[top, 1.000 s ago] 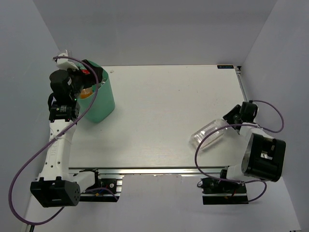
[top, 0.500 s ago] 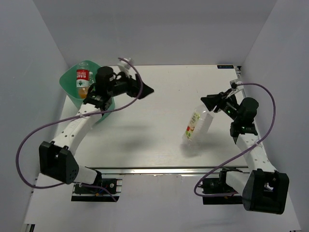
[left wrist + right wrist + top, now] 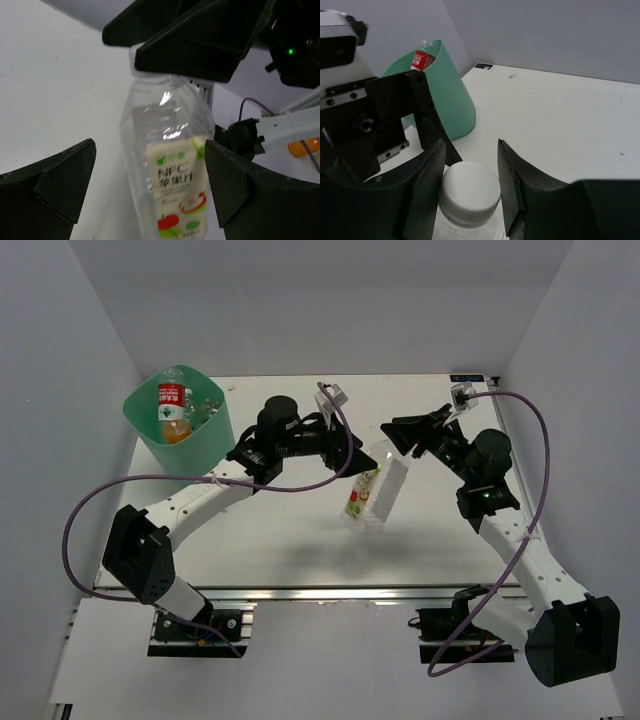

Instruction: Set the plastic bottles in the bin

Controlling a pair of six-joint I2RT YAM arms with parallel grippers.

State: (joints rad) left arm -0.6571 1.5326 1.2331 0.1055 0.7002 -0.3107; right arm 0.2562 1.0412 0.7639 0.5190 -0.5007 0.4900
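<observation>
A clear plastic bottle [image 3: 368, 490] with a green-white label hangs tilted above the middle of the table. My right gripper [image 3: 397, 436] is shut on its white cap [image 3: 470, 192]. The left gripper [image 3: 348, 453] is open, and its fingers [image 3: 55, 180] stand on either side of the label [image 3: 177, 185] without touching it. At the far left corner stands the mint-green bin [image 3: 190, 445]. It holds a red-labelled, orange-filled bottle [image 3: 173, 408] and other clear ones. In the right wrist view the bin [image 3: 445, 97] shows behind the left gripper's black body.
Grey enclosure walls close in the white table [image 3: 290, 530] on the left, back and right. Purple cables [image 3: 110, 500] loop beside both arms. A metal rail [image 3: 320, 592] runs along the near edge between the arm bases.
The left arm has swung away from the bin to the table's middle, its open jaws now flanking the bottle. The right arm has carried a bottle leftward from the right side.
</observation>
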